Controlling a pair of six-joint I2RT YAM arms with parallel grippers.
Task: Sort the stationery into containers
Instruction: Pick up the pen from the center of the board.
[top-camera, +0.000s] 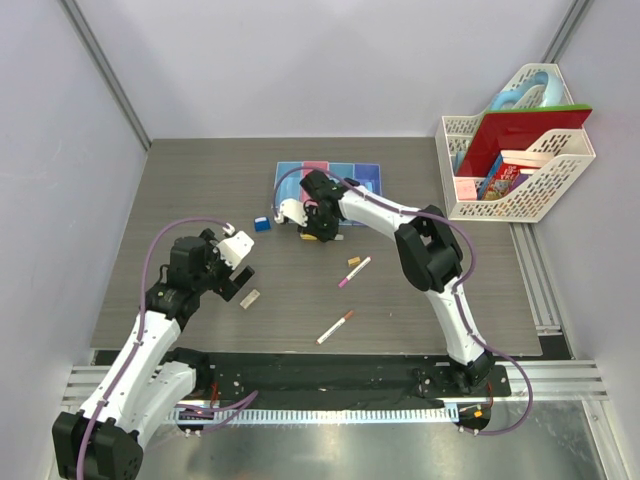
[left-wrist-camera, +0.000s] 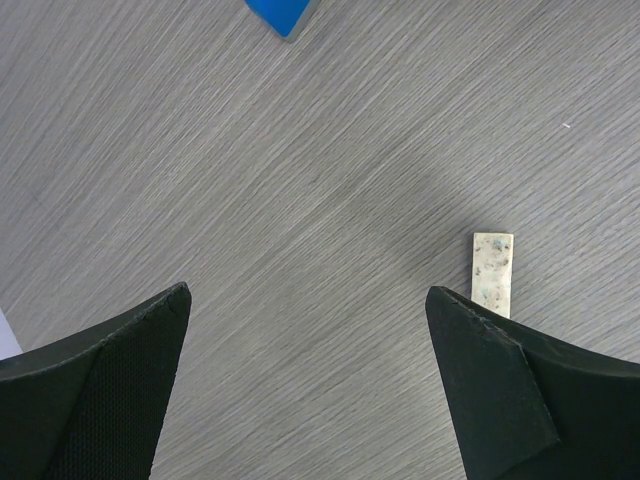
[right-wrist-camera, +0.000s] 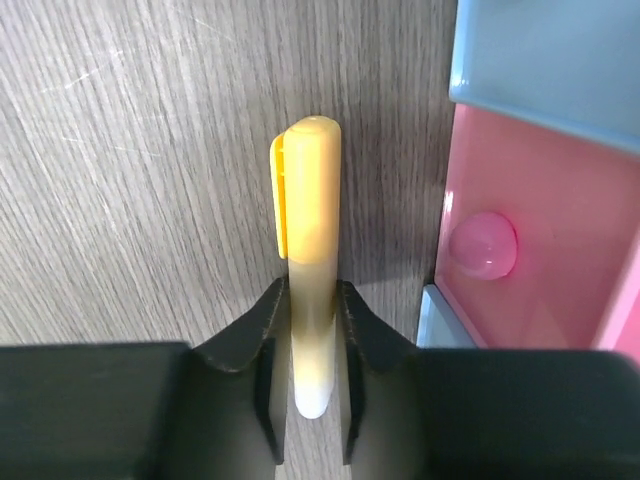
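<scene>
My right gripper (right-wrist-camera: 312, 290) is shut on the yellow highlighter (right-wrist-camera: 308, 190) and holds it low over the table, right beside the pink bin (right-wrist-camera: 530, 230) of the joined containers (top-camera: 330, 172). In the top view the right gripper (top-camera: 318, 232) is just in front of the bins. My left gripper (left-wrist-camera: 308, 295) is open and empty above the table; the beige eraser (left-wrist-camera: 493, 270) lies just past its right finger, and the blue cube (left-wrist-camera: 283, 12) lies further off. Two white pens (top-camera: 354, 271) (top-camera: 335, 327) and a tan eraser (top-camera: 353, 262) lie mid-table. The blue-capped marker is not in view.
White lattice baskets (top-camera: 520, 165) with a red folder and books stand at the back right. A light blue bin (right-wrist-camera: 550, 60) adjoins the pink one. The blue cube (top-camera: 262, 224) and the beige eraser (top-camera: 250, 298) lie near the left gripper (top-camera: 240, 278).
</scene>
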